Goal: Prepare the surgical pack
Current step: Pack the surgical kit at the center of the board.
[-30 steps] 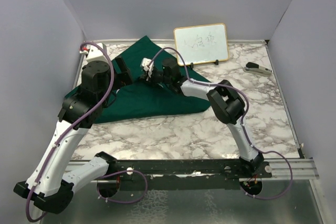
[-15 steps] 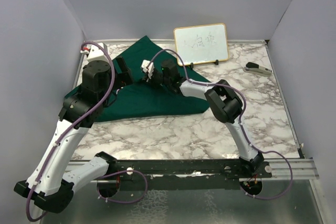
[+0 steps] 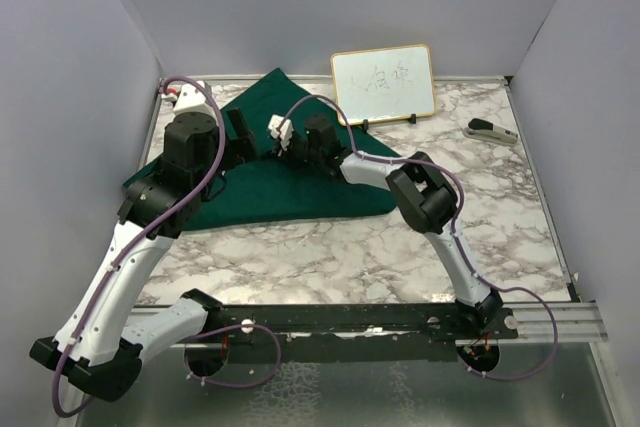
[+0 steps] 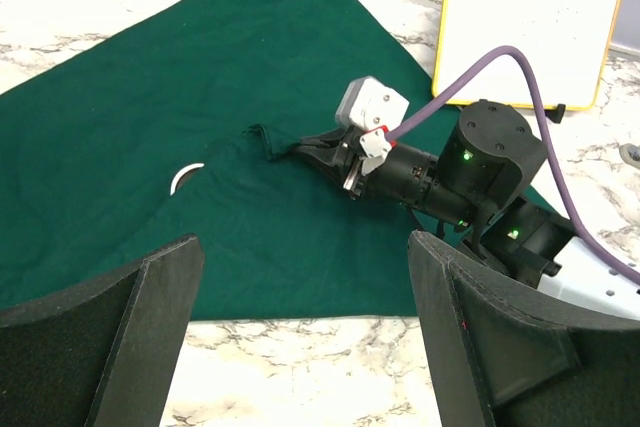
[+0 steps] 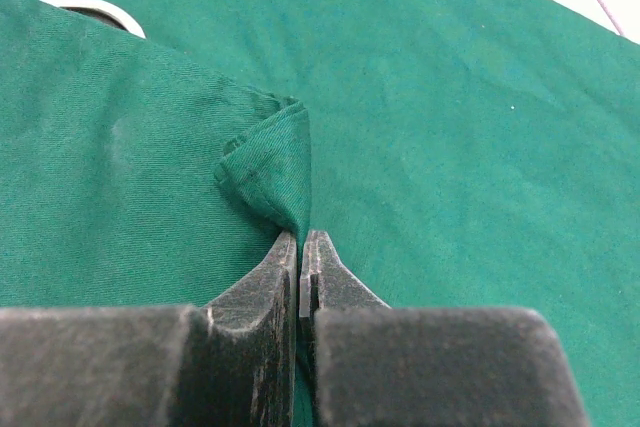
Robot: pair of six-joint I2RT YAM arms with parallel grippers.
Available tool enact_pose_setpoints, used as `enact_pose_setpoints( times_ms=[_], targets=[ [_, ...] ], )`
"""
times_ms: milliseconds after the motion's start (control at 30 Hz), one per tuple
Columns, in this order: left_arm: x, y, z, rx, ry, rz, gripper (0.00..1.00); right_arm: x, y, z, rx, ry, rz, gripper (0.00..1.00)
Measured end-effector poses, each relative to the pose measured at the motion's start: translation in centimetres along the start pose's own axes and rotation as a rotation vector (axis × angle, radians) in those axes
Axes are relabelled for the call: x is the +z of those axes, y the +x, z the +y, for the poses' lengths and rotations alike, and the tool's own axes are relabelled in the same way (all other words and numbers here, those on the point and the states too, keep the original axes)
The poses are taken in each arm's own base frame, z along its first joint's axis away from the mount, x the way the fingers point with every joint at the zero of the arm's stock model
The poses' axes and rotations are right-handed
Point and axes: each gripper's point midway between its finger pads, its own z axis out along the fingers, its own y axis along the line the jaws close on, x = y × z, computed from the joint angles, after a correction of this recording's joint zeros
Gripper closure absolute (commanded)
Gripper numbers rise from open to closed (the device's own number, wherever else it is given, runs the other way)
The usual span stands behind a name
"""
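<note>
Dark green cloth sheet lying folded on the far left part of the marbled surface. The right tool has its jaws together, clamped on a small raised corner of the cloth. The left tool hangs above the sheet with its jaws wide apart and nothing between them. A white curved edge shows at a fold. The gold-framed whiteboard behind the sheet bears faint handwriting, too small to read.
</note>
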Motion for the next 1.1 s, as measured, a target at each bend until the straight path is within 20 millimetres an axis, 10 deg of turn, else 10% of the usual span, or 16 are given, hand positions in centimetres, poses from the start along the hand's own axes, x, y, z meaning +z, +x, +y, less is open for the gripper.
enact_pose_setpoints(
  times_ms=[400,867,1100],
  targets=[
    [0.4,0.5,-0.4,0.002,0.014,0.023,0.14,0.9,0.5,-1.5,0.002,0.010,0.022,0.94],
    [5.0,2.2,3.1,-0.019,-0.073,0.138,0.13,-1.1,0.3,-4.2,0.135,0.081,0.114,0.46],
    [11.2,4.7,5.0,-0.151,-0.002,0.303,0.57,-9.1,-3.8,-9.8,0.278,0.243,0.099,0.37]
  ],
)
